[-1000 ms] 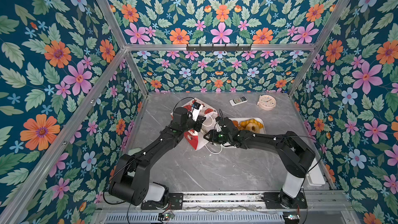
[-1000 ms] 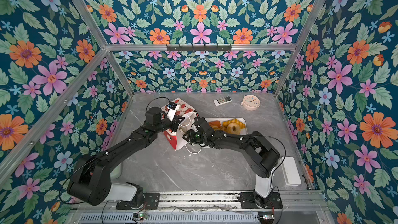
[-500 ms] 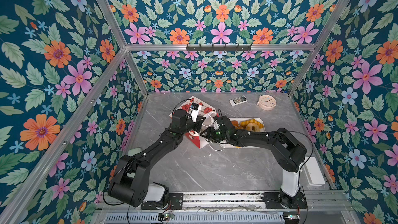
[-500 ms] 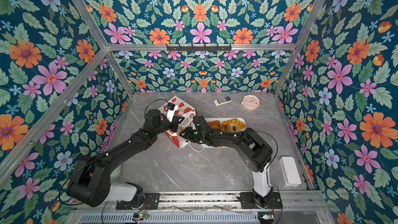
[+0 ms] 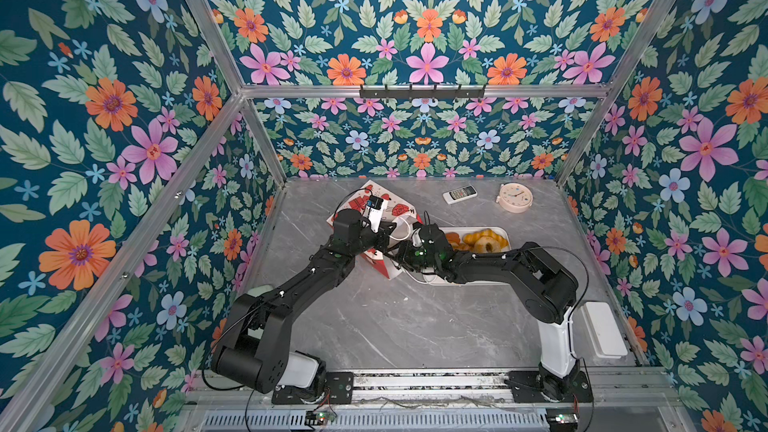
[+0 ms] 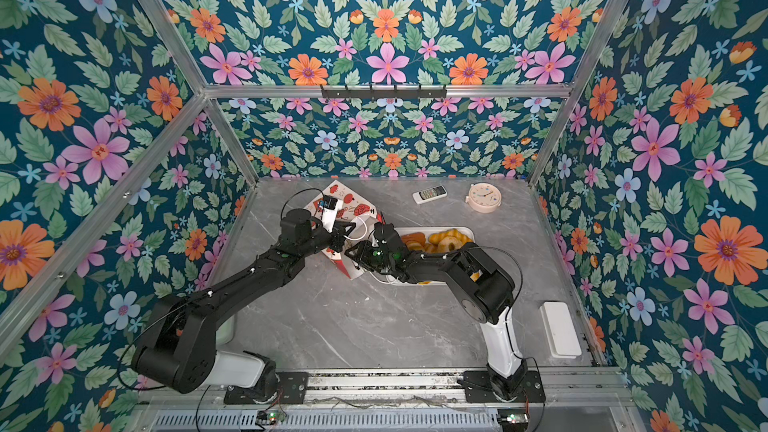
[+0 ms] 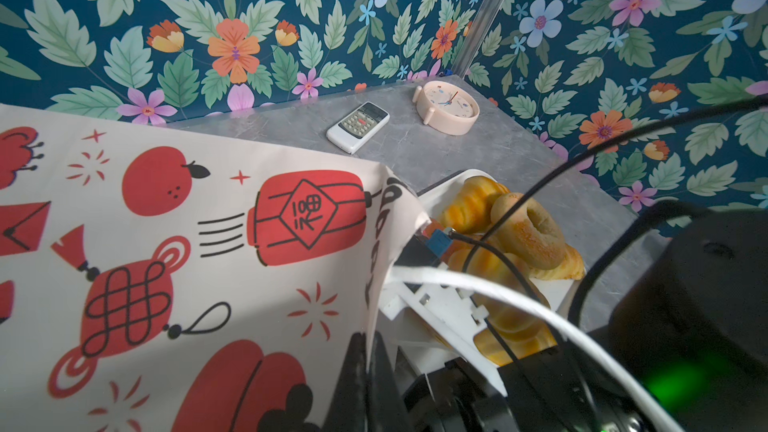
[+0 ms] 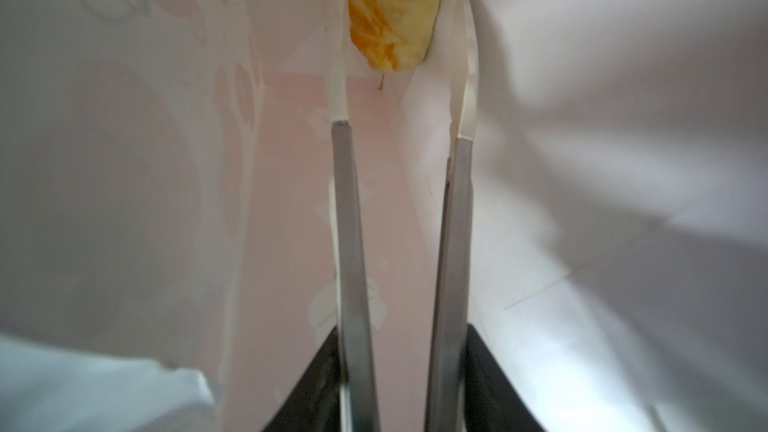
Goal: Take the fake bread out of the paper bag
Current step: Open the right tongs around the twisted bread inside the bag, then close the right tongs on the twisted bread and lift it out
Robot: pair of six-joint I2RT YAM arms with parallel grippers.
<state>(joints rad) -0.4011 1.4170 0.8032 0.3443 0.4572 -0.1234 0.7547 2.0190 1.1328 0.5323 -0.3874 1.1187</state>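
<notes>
**Right gripper inside the tipped paper bag**

The paper bag (image 5: pixel 400 210) is lying on its side. Inside, the fake bread (image 8: pixel 392 14) is pointing its tapered end along the right gripper (image 8: pixel 401 81), whose half-open jaws are flanking it ungripped. The left gripper (image 7: pixel 368 361) is pinching the bag's rim.

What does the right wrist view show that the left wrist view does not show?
Only the right wrist view shows the inside of the paper bag, the right gripper with its fingers apart, and one yellow fake bread piece near its tips. Only the left wrist view shows the bag's printed outside, the left gripper shut on its edge, the white tray holding other fake bread, a remote and a clock. Both show the same paper bag.
</notes>
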